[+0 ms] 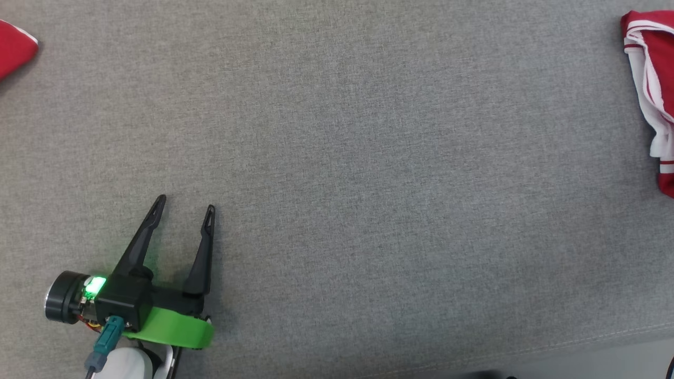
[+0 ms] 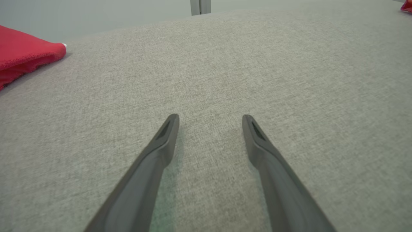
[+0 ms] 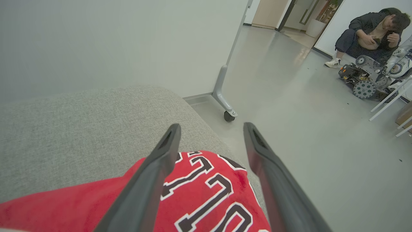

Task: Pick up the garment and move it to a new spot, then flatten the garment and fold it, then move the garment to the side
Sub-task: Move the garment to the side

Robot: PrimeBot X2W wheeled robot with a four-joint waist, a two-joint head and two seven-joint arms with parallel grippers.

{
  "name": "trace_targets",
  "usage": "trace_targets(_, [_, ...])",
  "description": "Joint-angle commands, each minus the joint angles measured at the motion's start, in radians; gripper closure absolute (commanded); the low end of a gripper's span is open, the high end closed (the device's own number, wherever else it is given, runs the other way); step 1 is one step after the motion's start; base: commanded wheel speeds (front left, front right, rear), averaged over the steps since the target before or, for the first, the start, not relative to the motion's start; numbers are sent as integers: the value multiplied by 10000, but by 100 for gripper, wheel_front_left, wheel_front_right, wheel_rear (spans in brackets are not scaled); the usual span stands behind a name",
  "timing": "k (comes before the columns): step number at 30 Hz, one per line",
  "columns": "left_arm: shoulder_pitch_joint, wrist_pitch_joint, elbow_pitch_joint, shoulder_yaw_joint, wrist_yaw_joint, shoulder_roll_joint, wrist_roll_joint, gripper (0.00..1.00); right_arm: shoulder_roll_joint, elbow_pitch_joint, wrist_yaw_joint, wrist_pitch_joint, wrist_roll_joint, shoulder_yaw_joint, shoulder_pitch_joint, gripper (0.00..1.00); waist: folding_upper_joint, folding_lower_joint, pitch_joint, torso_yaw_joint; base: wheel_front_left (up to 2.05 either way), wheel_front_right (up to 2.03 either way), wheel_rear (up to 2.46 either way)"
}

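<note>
Two grippers gape empty, the left gripper resting over the cushion, the right gripper above the jersey apparently set aside at its edge.

a grey woven fabric surface spans the whole frame. a red garment with white trim lies bunched at its upper right edge. another red cloth lies at the upper left corner.

The garment at three o'clock is red with white trim and black lettering. The bench is grey.
</note>
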Motion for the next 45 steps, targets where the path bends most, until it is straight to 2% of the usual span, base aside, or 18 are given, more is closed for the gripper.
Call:
trace_targets(1, [121,-1,51,60,-14,-130,25,0,28,-28,-15,-398,-52,180,258,0,0,-1,-555,-174,0,0,0])
trace_targets(4, [298,-1,206,161,-3,-442,-69,0,112,-245,-16,-1201,132,861,726,0,0,-1,-1230,-190,0,0,0])
trace_targets(8, [606,-1,470,338,17,-825,-160,0,415,-997,-15,-1614,953,2021,2068,0,0,-1,-2284,-30,0,0,0])
trace_targets(13, [1179,0,623,689,154,-1190,-305,0,685,-2834,-15,-1722,1998,3486,4546,0,0,-1,-3454,248,0,0,0])
trace_targets(18, [1874,-1,797,927,261,-1369,-384,0,1485,-5014,-15,-1717,2822,4494,7252,0,0,-1,-4489,597,0,0,0])
trace_targets(22, [2415,-1,870,940,350,-1426,-399,0,2041,-6019,-19,-1715,3156,5127,8902,0,0,-1,-5158,774,0,0,0])
trace_targets(31, [2585,-1,960,622,531,-1438,-520,0,2531,-6280,-15,-1718,3455,6269,10894,0,0,-1,-5640,1092,0,0,0])
trace_targets(45, [2652,-1,988,438,602,-1439,-567,0,2566,-5579,-15,-1719,4067,7037,11175,0,0,-1,-5772,1005,0,0,0])
